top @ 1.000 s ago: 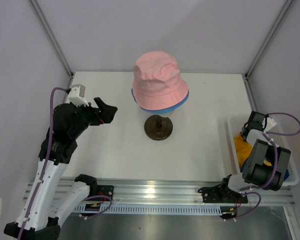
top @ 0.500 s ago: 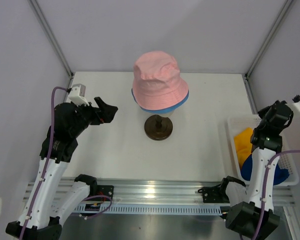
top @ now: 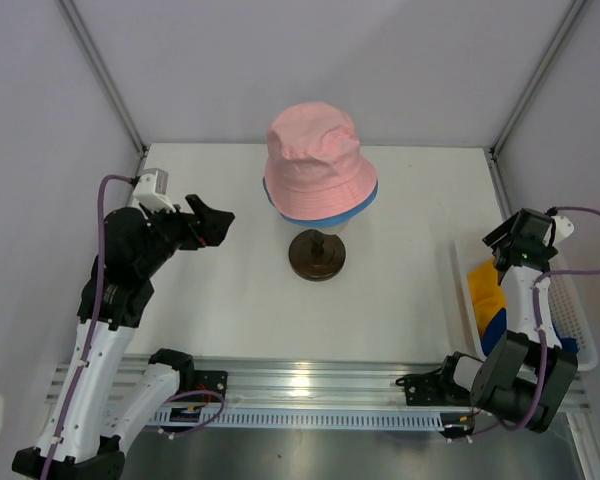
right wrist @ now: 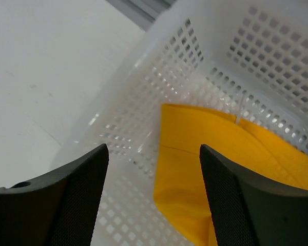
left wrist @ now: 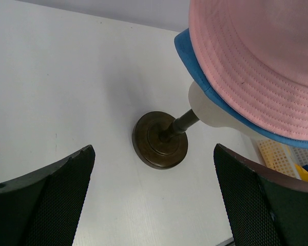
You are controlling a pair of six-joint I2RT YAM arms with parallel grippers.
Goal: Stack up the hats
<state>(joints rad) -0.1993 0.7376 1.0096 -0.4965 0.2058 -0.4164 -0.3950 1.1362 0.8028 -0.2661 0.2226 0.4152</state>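
Observation:
A pink hat (top: 318, 160) sits over a light blue hat (top: 368, 204) on the cream head form, above its dark round base (top: 317, 254). The left wrist view shows the pink hat (left wrist: 256, 56), the blue brim (left wrist: 195, 72) and the base (left wrist: 160, 139). My left gripper (top: 218, 222) hangs open to the left of the stand, holding nothing (left wrist: 154, 205). At the right, a yellow-orange hat (top: 485, 288) and a navy hat (top: 496, 328) lie in the white basket (top: 582, 305). My right gripper (top: 503, 250) is open just above the yellow-orange hat (right wrist: 205, 164), with nothing between its fingers (right wrist: 154, 205).
The basket's perforated wall (right wrist: 267, 66) surrounds the right fingers on the far and left sides. White enclosure walls and metal frame posts (top: 100, 70) bound the table. A metal rail (top: 310, 385) runs along the near edge between the arm bases.
My right arm has swung about above the basket and now points down into its far left corner, with the jaws opened. The left arm and the stacked hats have not moved.

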